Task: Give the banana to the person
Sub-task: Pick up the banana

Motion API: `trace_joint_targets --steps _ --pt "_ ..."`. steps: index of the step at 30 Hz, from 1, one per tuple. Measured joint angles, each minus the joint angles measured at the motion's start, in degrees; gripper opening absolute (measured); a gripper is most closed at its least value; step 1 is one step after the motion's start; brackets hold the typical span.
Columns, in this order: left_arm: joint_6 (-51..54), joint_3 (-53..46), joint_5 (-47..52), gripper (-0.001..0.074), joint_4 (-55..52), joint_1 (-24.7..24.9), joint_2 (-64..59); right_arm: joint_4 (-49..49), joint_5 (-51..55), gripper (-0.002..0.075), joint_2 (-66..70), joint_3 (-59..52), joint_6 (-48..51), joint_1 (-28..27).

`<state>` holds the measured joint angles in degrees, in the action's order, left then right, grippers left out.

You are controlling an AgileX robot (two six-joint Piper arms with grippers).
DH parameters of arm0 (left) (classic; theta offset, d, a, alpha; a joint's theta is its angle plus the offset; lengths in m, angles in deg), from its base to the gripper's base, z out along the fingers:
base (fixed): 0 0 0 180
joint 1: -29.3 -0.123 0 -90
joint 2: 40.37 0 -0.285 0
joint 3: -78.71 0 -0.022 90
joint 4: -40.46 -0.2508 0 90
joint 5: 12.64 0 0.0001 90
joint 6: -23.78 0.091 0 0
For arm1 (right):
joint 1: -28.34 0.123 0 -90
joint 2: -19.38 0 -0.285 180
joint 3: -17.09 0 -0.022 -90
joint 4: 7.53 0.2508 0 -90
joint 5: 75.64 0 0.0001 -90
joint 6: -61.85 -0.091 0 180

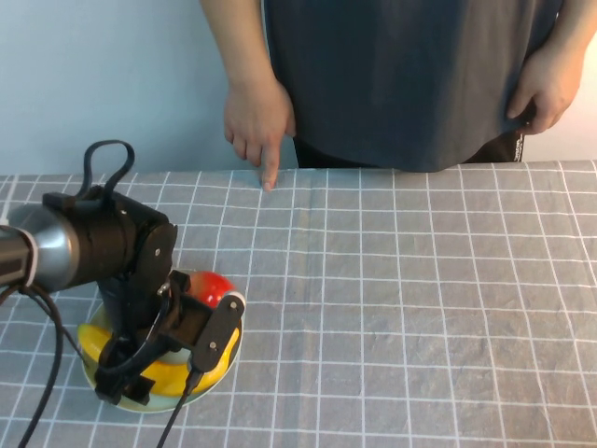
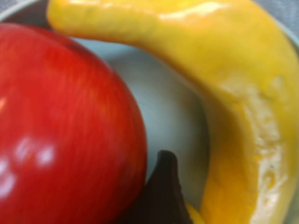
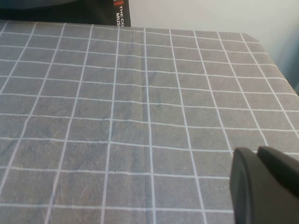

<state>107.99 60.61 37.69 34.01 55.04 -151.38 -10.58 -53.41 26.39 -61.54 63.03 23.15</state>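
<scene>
The banana [image 1: 182, 375] lies in a pale plate [image 1: 154, 404] at the front left, beside a red apple [image 1: 213, 285]. In the left wrist view the banana [image 2: 224, 70] curves round the apple [image 2: 60, 130], close up. My left gripper [image 1: 173, 362] is down in the plate and open. One dark finger [image 2: 161, 191] stands between the apple and the banana; the other is out of view past the banana. The person [image 1: 410, 75] stands at the far edge, one hand [image 1: 261, 121] pointing down at the table. My right gripper [image 3: 261, 186] is shut, over bare cloth.
A grey checked cloth [image 1: 420, 308] covers the table. The left arm's black body [image 1: 103, 247] and cables hang over the plate. The person's other hand [image 1: 546, 89] rests at the hip. The table's far right corner [image 3: 252, 37] shows in the right wrist view.
</scene>
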Motion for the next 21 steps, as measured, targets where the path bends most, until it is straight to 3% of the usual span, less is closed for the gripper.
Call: trace_joint_targets --steps 4,12,21 --pt "0.0 0.05 -1.18 0.0554 -0.14 -0.13 -1.21 0.0 0.0 -0.0009 0.0 0.0 0.0 0.0" --pt "0.0 0.19 -0.57 0.0296 0.27 -0.13 -2.44 0.0 0.02 -0.0009 0.0 0.0 0.0 0.0" --pt "-0.45 0.41 4.36 0.0296 2.83 -0.13 -1.55 0.0 0.02 -0.0009 0.0 0.0 0.0 0.0"
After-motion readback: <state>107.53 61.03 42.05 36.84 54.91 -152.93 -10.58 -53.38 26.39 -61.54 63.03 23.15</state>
